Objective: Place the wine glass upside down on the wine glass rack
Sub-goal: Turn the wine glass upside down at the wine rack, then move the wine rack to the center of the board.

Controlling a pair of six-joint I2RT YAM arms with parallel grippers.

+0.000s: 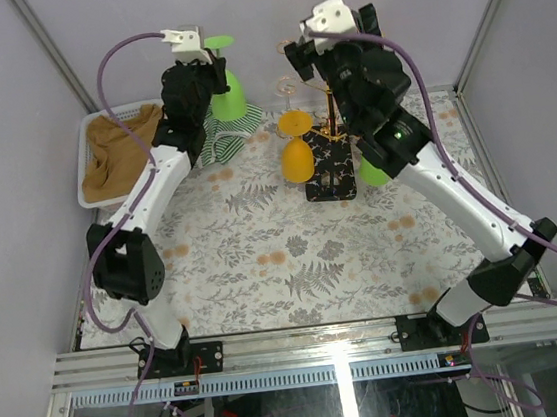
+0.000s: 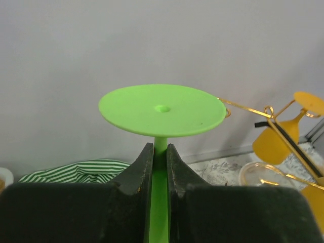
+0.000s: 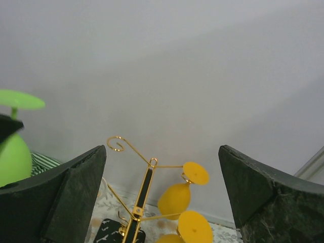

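Right now your green wine glass (image 2: 162, 109) is off the wine glass rack (image 1: 330, 152), up in the air at the far left of the worktop (image 1: 264, 255). It is upside down, with the flat foot on top and the bowl hanging below. The left tool (image 2: 160, 149) is clamped on its thin stem just under the foot, one finger on each side. From above, the bowl sits over a green-and-white striped cloth (image 1: 219, 143); you cannot tell whether the two touch.

The rack stands well to the right of the glass, with its gold post rising from a black patterned base. Two yellow glasses (image 1: 297, 146) hang foot-up on its right arms, one above the other. A clear glass (image 1: 287, 85) hangs farther back. The curled top hook toward your glass is bare in the right wrist view.

Your right tool (image 3: 162, 148) is held high in front of the rack, its jaws spread wide with nothing between them. They frame the top of the post and the yellow glasses below. A second green shape (image 1: 375, 170) sits beside the rack's base, mostly hidden under the right arm.

At the far left edge, a white basket (image 1: 84, 150) holds a crumpled brown cloth (image 1: 121, 151).
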